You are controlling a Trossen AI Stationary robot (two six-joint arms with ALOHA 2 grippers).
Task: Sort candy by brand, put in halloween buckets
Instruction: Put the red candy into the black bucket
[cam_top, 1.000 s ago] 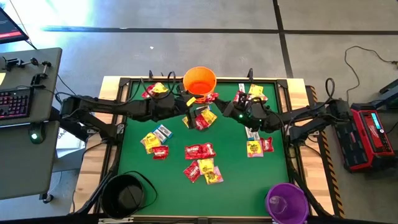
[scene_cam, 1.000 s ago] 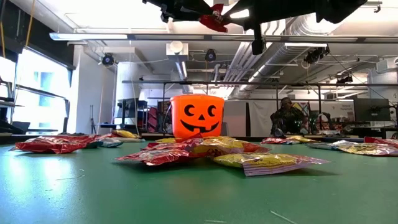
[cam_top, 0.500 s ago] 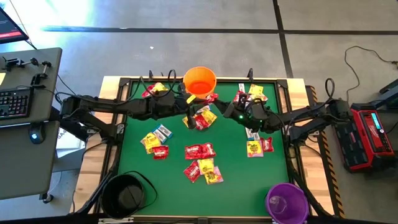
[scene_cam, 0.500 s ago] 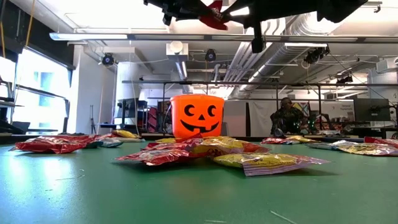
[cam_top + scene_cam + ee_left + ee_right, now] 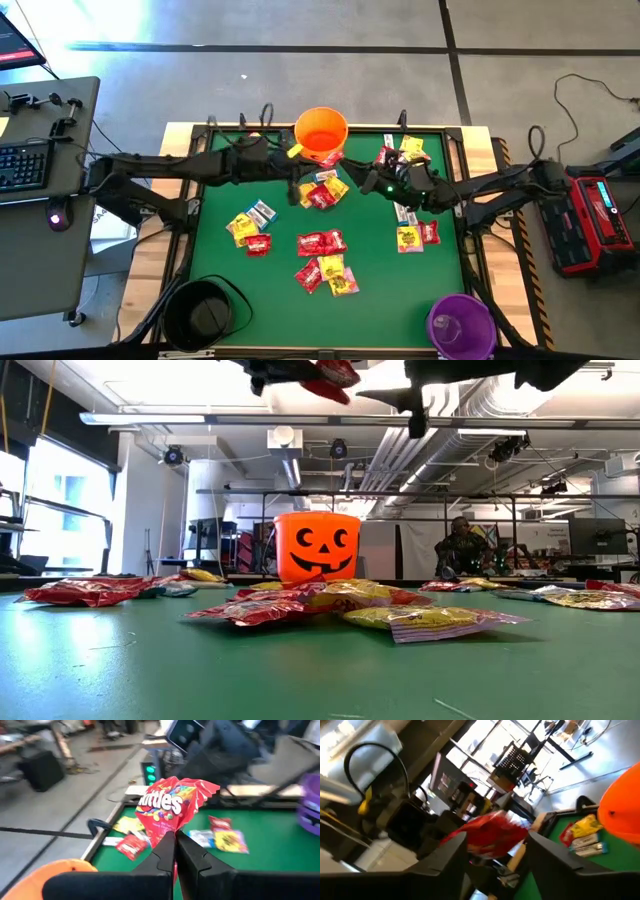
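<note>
High over the middle of the green table, my left gripper is shut on a red candy packet, just near of the orange bucket. In the low view the packet hangs at the top edge. My right gripper faces it from the right, open. Its fingers stand to either side of the packet without touching it. More candy lies flat on the table. The black bucket and the purple bucket stand at the near corners. My left gripper pinches the red packet by one end between its two fingers. The fingers come nearly level from the table's left. The rest of the packet stands out beyond the fingertips, crumpled and lifted well clear of the table.
Red, yellow and white-blue packets lie in loose groups across the mat. A wooden frame borders it. A keyboard sits on a side desk at the left, and a red device lies on the floor at the right.
My left gripper has shut on the red packet and taken hold. My right gripper has opened and let it go. The left gripper has then carried the packet a little up and toward the table's left, away from the right gripper, which has stayed in place.
</note>
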